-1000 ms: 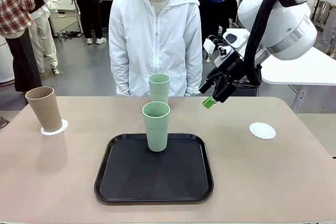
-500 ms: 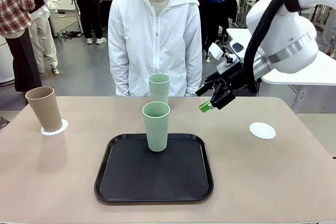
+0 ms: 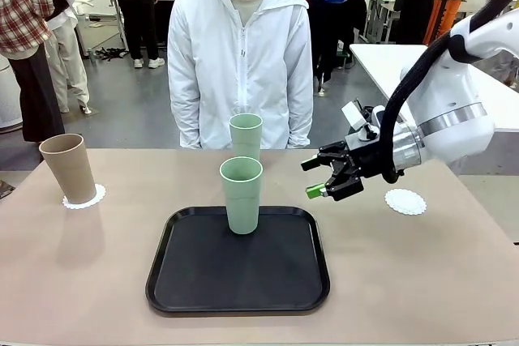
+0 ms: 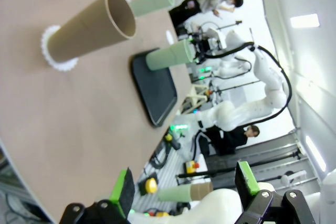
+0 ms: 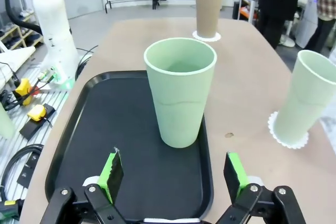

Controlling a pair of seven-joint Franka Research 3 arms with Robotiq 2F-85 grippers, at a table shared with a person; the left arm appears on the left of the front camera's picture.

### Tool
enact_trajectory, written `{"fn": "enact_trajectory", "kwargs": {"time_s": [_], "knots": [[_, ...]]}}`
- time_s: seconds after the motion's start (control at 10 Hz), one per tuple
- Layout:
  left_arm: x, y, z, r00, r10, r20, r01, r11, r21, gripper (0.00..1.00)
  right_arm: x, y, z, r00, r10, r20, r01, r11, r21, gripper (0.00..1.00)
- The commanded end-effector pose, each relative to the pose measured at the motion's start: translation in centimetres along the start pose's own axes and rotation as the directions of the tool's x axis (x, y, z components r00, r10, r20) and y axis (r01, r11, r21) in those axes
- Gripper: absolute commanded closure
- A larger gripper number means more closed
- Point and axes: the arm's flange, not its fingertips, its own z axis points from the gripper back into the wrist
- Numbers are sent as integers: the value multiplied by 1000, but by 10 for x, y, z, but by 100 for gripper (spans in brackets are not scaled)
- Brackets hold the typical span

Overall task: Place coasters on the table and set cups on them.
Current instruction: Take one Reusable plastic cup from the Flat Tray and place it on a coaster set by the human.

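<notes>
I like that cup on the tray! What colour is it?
Pale green. The cup on the black tray shows best in the right wrist view.

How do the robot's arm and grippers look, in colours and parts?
The right arm is glossy white with a silver ring and a black cable along it. The right gripper is black with green pads on both fingers; the left gripper shows the same black fingers and green pads.

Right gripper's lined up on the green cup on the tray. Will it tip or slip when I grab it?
The green cup is tall with a base narrower than its rim, so a bump near the top would probably tip it. It looks empty and thin-walled, likely light, and may flex under a hard squeeze. Its tapered matte sides could slide downward between the right gripper's open pads; gripping mid-height seems safest.
</notes>
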Motion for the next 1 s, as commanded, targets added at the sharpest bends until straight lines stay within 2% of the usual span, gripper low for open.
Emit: {"fn": "enact_trajectory", "kwargs": {"time_s": [0.0, 0.3, 0.4, 0.9], "knots": [[-1, -1, 0, 1000, 5, 2, -5, 1000, 6, 0, -13, -1, -13, 998, -2, 58, 1, 1000, 5, 0], [-1, -1, 0, 1000, 5, 2, -5, 1000, 6, 0, -23, -5, -28, 997, -53, 63, 55, 998, -30, 0], [-1, -1, 0, 1000, 5, 2, -5, 1000, 6, 0, -17, 1, -18, 999, -37, 39, 37, 999, 16, 0], [-1, -1, 0, 1000, 5, 2, -5, 1000, 6, 0, -17, 1, -18, 999, -37, 39, 37, 999, 16, 0]]}}
